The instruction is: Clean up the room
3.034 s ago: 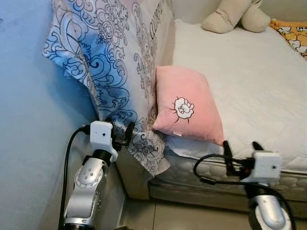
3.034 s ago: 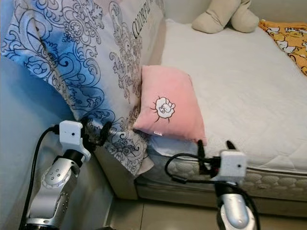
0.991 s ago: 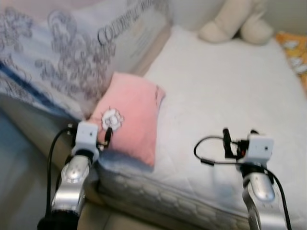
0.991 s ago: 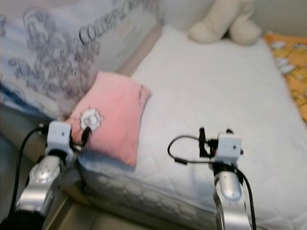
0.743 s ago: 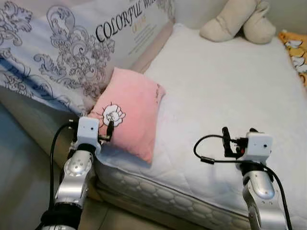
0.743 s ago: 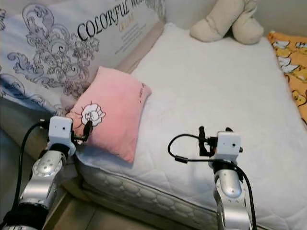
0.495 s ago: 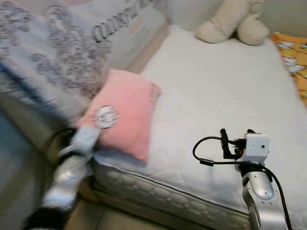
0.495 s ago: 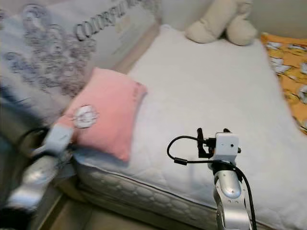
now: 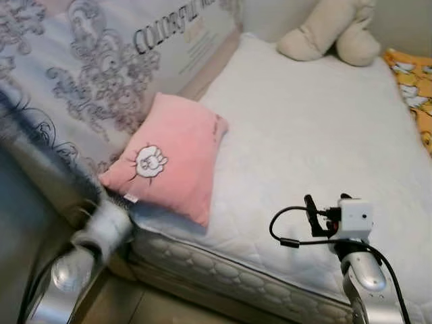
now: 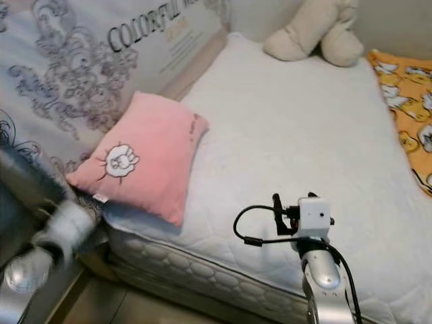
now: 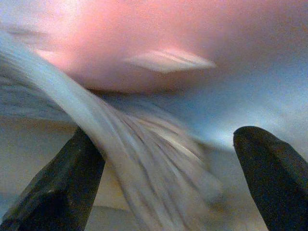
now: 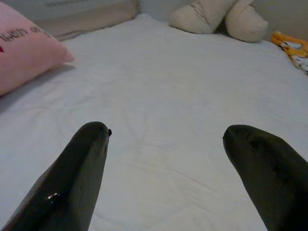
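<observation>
Nearest you, your right gripper (image 12: 163, 159) hovers low over the near part of the bed (image 9: 324, 128), its two black fingers (image 12: 77, 168) spread wide with nothing between them; from the head you see its white wrist camera and a looped black cable (image 9: 290, 229) above the quilted mattress edge. Your left gripper (image 11: 168, 187) is down at the bed's near left corner, a smear of motion blur from the head; through its wrist camera the fingers stand well apart and hold nothing, with a blurred pale fold of cloth (image 11: 144, 149) streaking across between them and the pillow's pink underside just beyond. One pink pillow (image 9: 169, 158) lies on the left side of the mattress, close to the near edge, its near corner overhanging the side a little. Its long axis runs from that near left corner up toward the far right, and the small white cartoon patch (image 9: 151, 162) faces up at the lower end. Pressed against its left flank, one large patterned cloth (image 9: 88, 74) with grey scrollwork and black lettering hangs along the left side of the bed, hemming in that side. The middle of the white sheet is bare ahead of your right gripper. At the far end one beige stuffed toy (image 9: 331, 30) rests by the wall, and a yellow printed blanket (image 10: 408, 121) runs along the far right edge.
</observation>
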Motion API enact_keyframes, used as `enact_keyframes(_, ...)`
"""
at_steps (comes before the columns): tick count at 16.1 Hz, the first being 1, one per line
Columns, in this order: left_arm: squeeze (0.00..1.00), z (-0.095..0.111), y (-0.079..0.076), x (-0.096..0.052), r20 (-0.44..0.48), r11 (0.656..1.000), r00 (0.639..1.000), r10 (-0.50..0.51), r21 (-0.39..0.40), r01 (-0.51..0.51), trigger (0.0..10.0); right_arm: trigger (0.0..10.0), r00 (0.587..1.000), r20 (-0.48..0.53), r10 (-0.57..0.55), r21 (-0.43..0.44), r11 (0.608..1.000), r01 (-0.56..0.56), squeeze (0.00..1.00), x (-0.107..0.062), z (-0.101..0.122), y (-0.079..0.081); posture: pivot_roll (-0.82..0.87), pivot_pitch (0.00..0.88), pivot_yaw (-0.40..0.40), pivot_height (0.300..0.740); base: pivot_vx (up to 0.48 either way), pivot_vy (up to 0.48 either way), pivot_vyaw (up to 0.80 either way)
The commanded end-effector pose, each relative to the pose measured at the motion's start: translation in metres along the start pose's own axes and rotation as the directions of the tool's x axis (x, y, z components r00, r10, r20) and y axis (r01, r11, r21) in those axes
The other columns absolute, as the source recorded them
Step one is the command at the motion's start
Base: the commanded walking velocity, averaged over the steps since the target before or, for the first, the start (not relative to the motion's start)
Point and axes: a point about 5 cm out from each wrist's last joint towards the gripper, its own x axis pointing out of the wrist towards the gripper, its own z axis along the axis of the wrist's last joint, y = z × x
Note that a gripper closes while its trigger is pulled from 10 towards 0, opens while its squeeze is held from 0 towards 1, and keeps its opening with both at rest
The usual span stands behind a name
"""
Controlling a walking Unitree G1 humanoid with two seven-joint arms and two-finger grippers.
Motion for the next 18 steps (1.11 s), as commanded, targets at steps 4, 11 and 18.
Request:
enact_keyframes(4, 0.0, 0.042, -0.047, 0.025, 0.225, 0.915, 0.95, -0.216, -0.293, 0.277, 10.0, 10.0, 0.999, 0.021, -0.039, 0.001, 0.999, 0.039, 0.0, -0.004, 0.003, -0.012, -0.03, 0.0, 0.014, 0.727, 0.0, 0.0, 0.0)
enact_keyframes(11, 0.0, 0.113, -0.018, 0.028, 0.393, 0.895, 0.919, -0.037, -0.395, 0.205, 10.0, 10.0, 0.996, 0.062, -0.064, 0.0, 0.998, 0.064, 0.0, -0.005, 0.013, -0.013, -0.08, 0.0, 0.035, 0.727, 0.0, 0.0, 0.0)
enact_keyframes(18, 0.0, 0.171, 0.013, 0.039, 0.481, 0.782, 0.789, 0.382, -0.623, 0.001, 10.0, 10.0, 0.973, 0.155, -0.169, 0.012, 0.986, 0.169, 0.0, -0.008, 0.036, -0.012, -0.12, 0.0, 0.044, 0.727, 0.0, 0.0, -0.15)
